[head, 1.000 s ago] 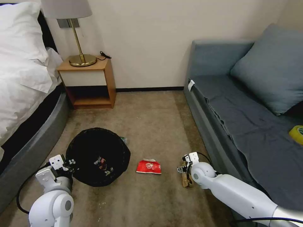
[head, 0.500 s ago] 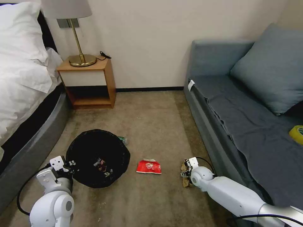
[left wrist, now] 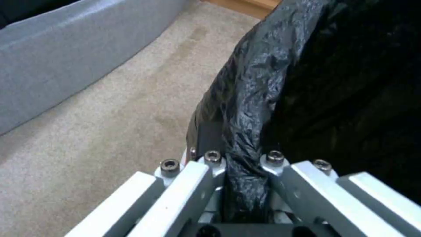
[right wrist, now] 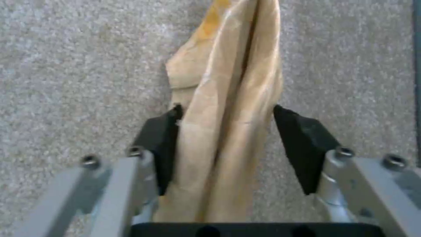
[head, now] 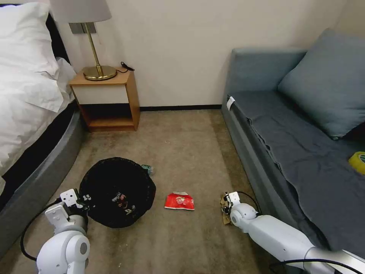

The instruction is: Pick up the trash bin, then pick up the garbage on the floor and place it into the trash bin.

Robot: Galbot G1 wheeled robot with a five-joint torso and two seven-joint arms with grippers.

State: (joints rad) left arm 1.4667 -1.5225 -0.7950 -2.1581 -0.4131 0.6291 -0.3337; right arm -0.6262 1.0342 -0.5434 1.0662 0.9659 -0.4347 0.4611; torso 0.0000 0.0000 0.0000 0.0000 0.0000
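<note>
The trash bin (head: 114, 179), round and lined with a crinkly black bag, hangs low over the carpet at the left. My left gripper (head: 81, 199) is shut on its near rim; in the left wrist view the black liner (left wrist: 254, 82) is pinched in that gripper (left wrist: 243, 158). A dark wrapper (head: 123, 199) lies inside the bin. A clear bottle with a green label (head: 147, 168) peeks out behind it. A red snack packet (head: 179, 201) lies on the floor in the middle. My right gripper (head: 226, 203) is down at the crumpled tan paper bag (head: 226, 220), open, with its pads (right wrist: 160, 148) on either side of the bag (right wrist: 228, 115).
A bed (head: 34, 163) runs along the left and a grey sofa (head: 273, 144) along the right, with a yellow tape roll (head: 357, 161) on its seat. A wooden nightstand (head: 106, 101) with a lamp stands at the back wall. Carpet between them is open floor.
My right gripper has sunk lower over the tan paper bag, its arm dropping toward the floor. The bin has shifted slightly nearer in my left gripper.
</note>
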